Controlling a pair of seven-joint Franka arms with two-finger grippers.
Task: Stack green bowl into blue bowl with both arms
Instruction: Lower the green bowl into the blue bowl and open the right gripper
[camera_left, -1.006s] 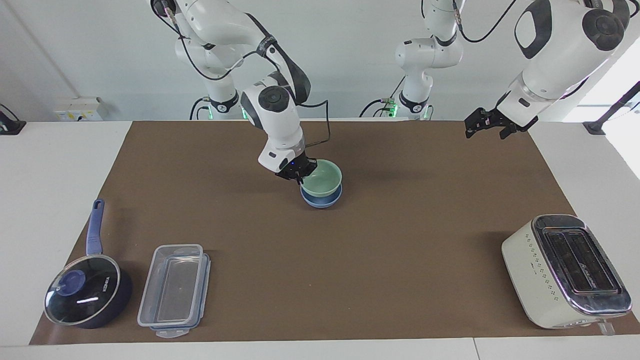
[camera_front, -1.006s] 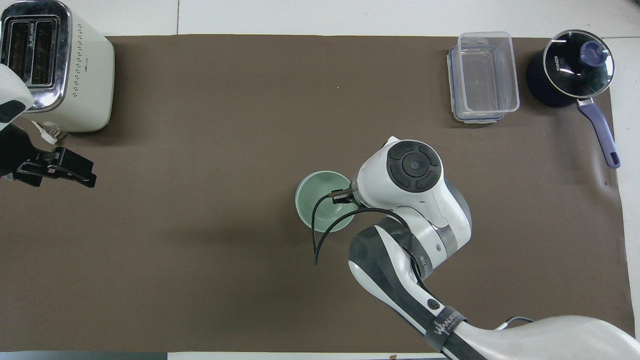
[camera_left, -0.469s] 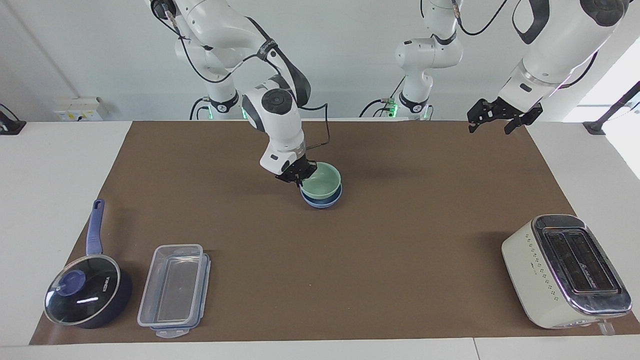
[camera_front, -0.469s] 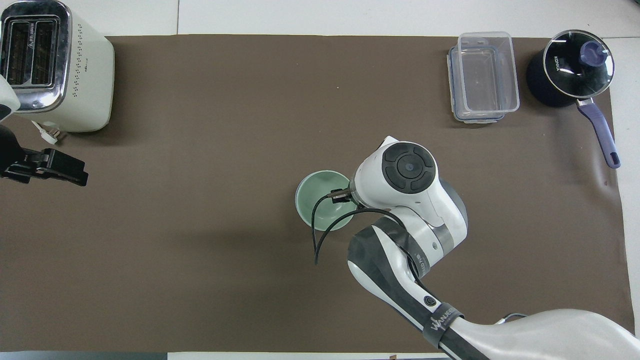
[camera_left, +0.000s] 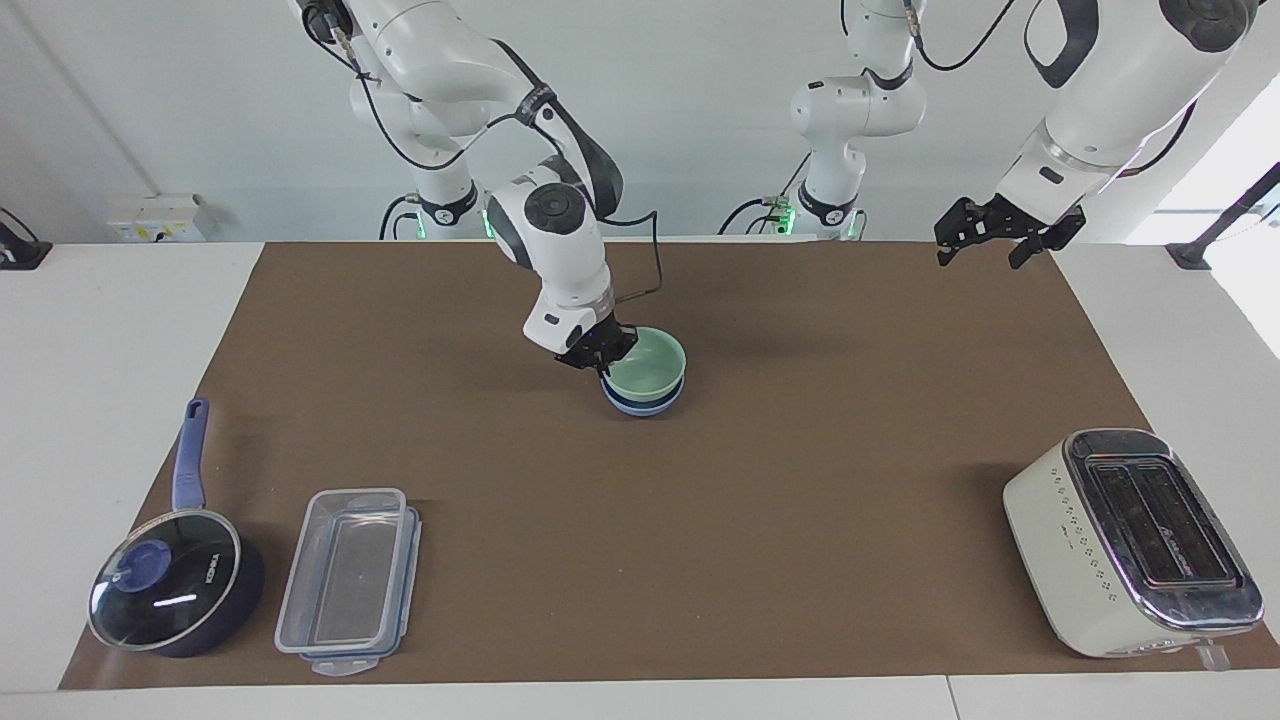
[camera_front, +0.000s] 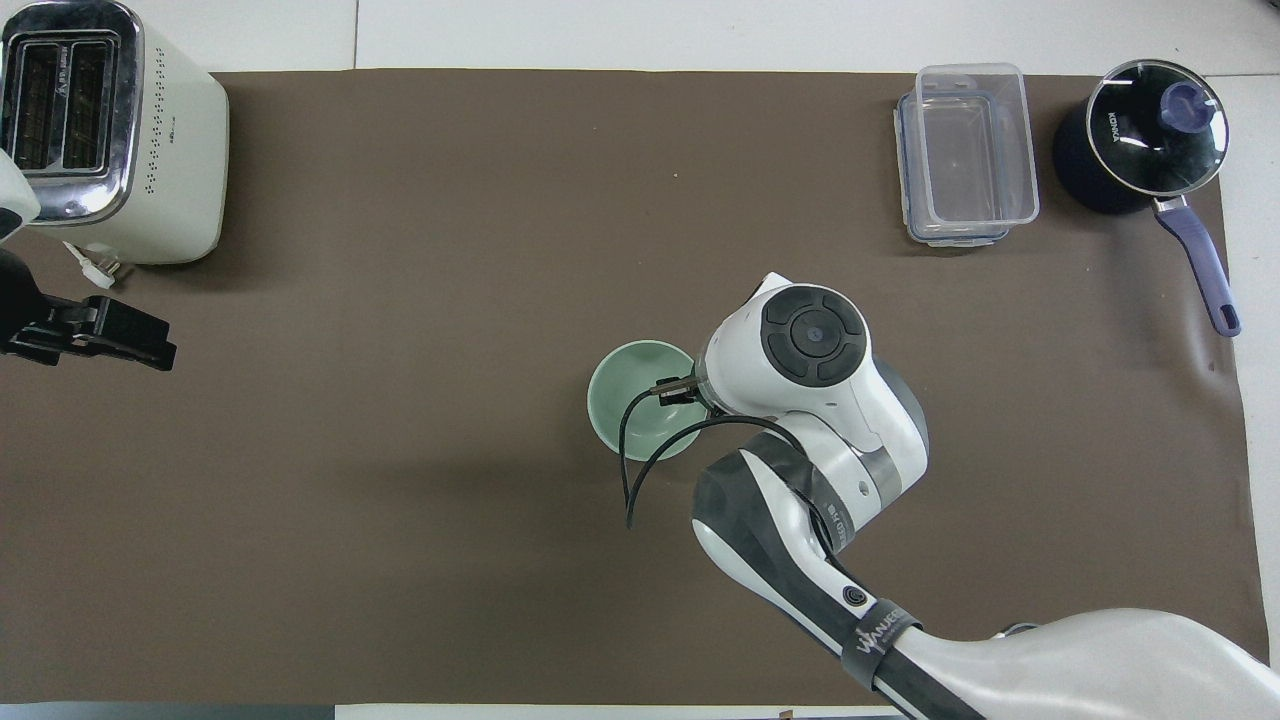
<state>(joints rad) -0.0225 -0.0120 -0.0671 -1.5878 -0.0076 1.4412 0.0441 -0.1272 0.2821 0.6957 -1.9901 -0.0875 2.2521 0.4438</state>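
The green bowl (camera_left: 648, 366) sits nested inside the blue bowl (camera_left: 642, 403) at mid table. In the overhead view only the green bowl (camera_front: 630, 400) shows, and the blue bowl is hidden beneath it. My right gripper (camera_left: 598, 357) is shut on the green bowl's rim, on the side toward the right arm's end. In the overhead view the right wrist (camera_front: 810, 345) covers it. My left gripper (camera_left: 985, 245) is open and empty. It waits in the air over the mat's edge at the left arm's end, and it also shows in the overhead view (camera_front: 150, 345).
A cream toaster (camera_left: 1130, 540) stands far from the robots at the left arm's end. A clear plastic container (camera_left: 348, 578) and a dark blue lidded saucepan (camera_left: 170, 590) stand far from the robots at the right arm's end. A brown mat (camera_left: 800, 500) covers the table.
My right gripper kept hold of the green bowl in the blue bowl. My left gripper barely moved.
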